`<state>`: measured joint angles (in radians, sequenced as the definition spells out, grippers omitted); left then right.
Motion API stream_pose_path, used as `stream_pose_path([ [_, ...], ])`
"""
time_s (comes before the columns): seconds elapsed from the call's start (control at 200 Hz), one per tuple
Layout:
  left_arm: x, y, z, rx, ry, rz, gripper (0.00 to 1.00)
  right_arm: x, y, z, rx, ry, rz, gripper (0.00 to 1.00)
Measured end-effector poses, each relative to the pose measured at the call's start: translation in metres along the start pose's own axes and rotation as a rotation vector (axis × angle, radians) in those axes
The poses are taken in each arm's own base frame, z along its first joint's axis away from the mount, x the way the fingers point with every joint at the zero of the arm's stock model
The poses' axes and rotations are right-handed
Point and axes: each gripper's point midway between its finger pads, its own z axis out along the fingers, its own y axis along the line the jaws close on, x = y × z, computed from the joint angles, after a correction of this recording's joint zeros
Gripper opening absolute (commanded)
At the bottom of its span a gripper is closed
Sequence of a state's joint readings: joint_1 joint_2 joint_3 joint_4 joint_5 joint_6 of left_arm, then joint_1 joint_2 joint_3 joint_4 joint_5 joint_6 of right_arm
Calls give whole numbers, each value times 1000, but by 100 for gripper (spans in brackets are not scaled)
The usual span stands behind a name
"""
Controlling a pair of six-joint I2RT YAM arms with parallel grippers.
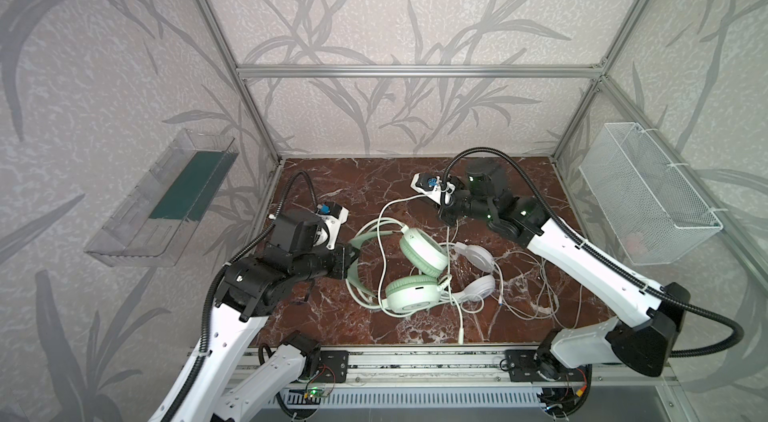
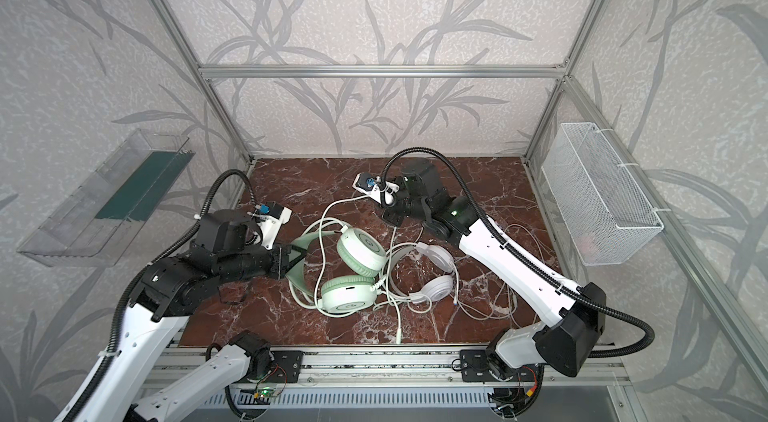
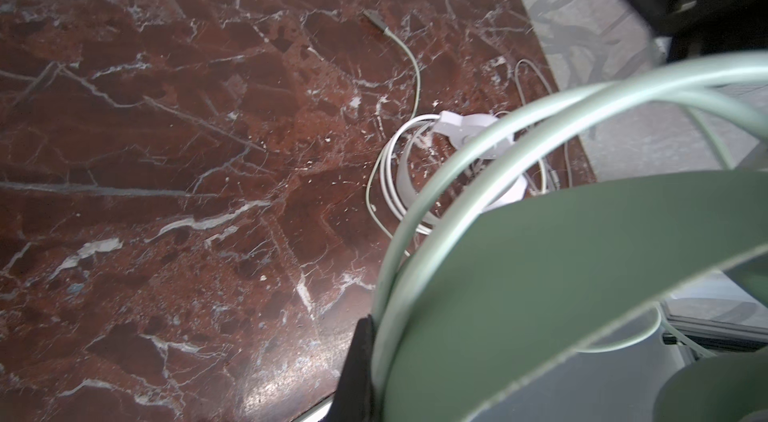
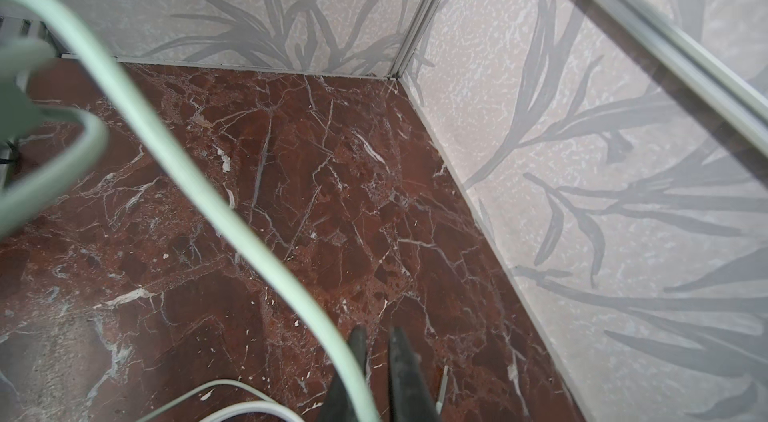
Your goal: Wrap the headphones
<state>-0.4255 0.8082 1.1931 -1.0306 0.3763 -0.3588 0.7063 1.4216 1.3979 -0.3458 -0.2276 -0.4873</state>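
- At the centre of the red marbled worktop [image 1: 332, 316], the mint-green headset [image 1: 424, 251] and the white headset [image 1: 478, 287] lie in one tangle with their cables crossing.
- Mint-green headset: the two round cups lie close together, one nearer the front edge than the other. The headband [image 1: 361, 239] arcs away toward the left side of the worktop.
- Left pincer [image 1: 350, 263]: clamped on the mint-green headband at the outer part of its arc. In the left wrist view the band fills the near field, next to one black finger [image 3: 357, 357].
- White headset: just to the right of the mint-green cups, with its band and cable overlapping theirs.
- Right pincer [image 4: 376, 335]: positioned over the far part of the worktop. The jaws stand narrowly apart, and bare worktop shows through the gap.
- Mint-green cable [image 4: 216, 200]: in the right wrist view it runs diagonally down and across the outer side of one right finger [image 4: 358, 343]. It does not sit in the gap. Whether the finger carries it cannot be determined.
- In both top views this cable rises from the near mint-green cup up to the right pincer.
- Thin pale cable [image 1: 536, 274]: loose loops spread over the worktop to the right of the white headset, partly beneath the right arm.
- Plug [image 1: 461, 339]: lies near the front edge of the worktop.
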Motion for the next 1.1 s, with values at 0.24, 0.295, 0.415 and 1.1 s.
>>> stream_pose_path([
  [0.24,-9,-11,-16,33,-55,-12,0,24,-11,16,-3,-14,142,40],
  [0.295,-11,-10,-18,20,-61,-17,0,25,-13,18,3,-25,167,45],
  [0.415,-20,-7,-30,-23,-101,-14,0,33,-18,26,26,-33,234,50],
  [1.1,-50,-12,-89,-86,-301,-20,0,120,-53,61,211,100,535,75],
])
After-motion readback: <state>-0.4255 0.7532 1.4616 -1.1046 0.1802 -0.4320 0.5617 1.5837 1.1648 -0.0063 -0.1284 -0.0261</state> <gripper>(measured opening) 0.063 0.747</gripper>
